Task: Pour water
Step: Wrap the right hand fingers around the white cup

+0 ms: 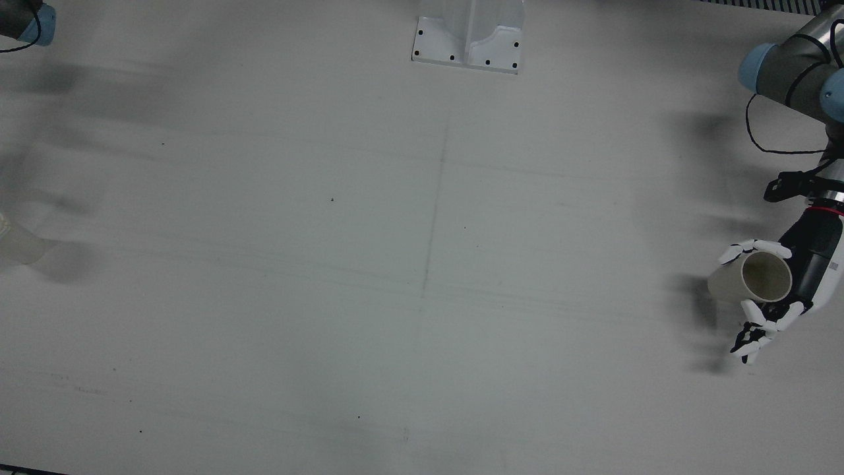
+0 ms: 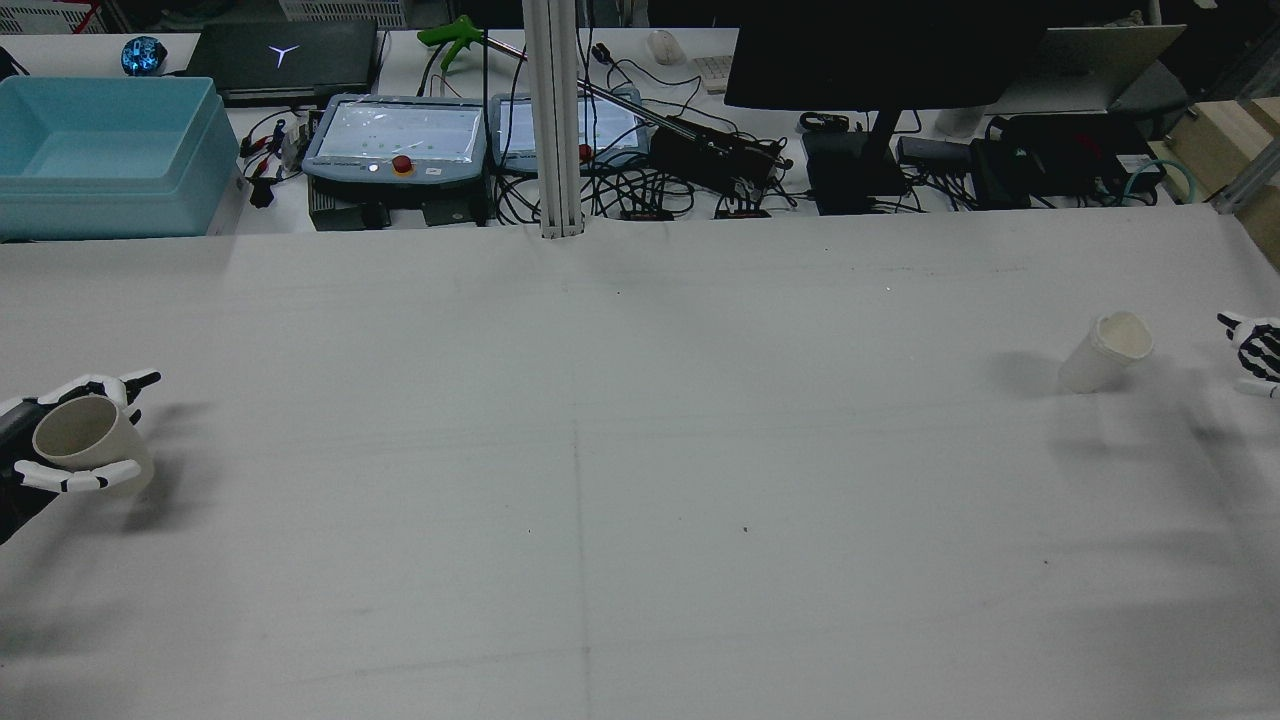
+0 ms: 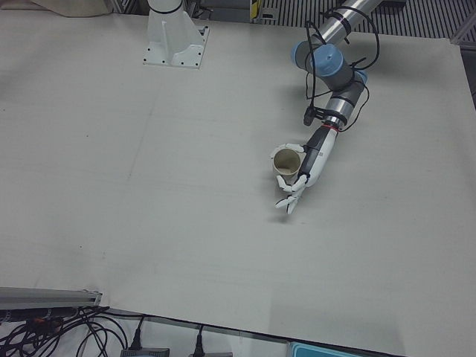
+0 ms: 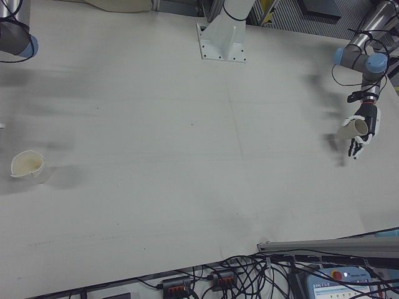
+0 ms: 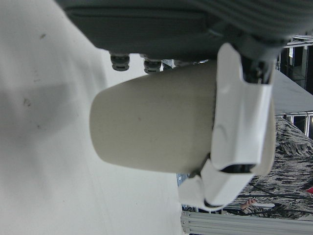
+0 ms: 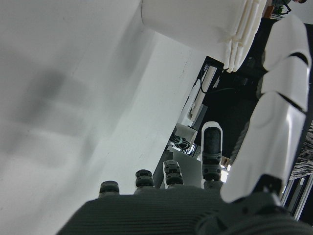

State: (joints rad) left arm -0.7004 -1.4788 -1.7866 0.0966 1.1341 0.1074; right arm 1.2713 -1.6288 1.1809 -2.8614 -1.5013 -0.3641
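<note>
Table wide open between the white cup at the right side and the left hand with its beige cup; only the post stands at the far edge.

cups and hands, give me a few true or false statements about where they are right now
1. The left hand holds a cup. True.
2. The right hand holds the other cup. False: that cup stands on the table, apart from the hand, whose fingers are spread.
3. The two cups sit close together mid-table. False: they are near opposite side edges.
4. The cup in the left hand is upright, its mouth showing in the front view. True.
5. Water is visibly streaming between the cups. False: no stream is visible.
</note>
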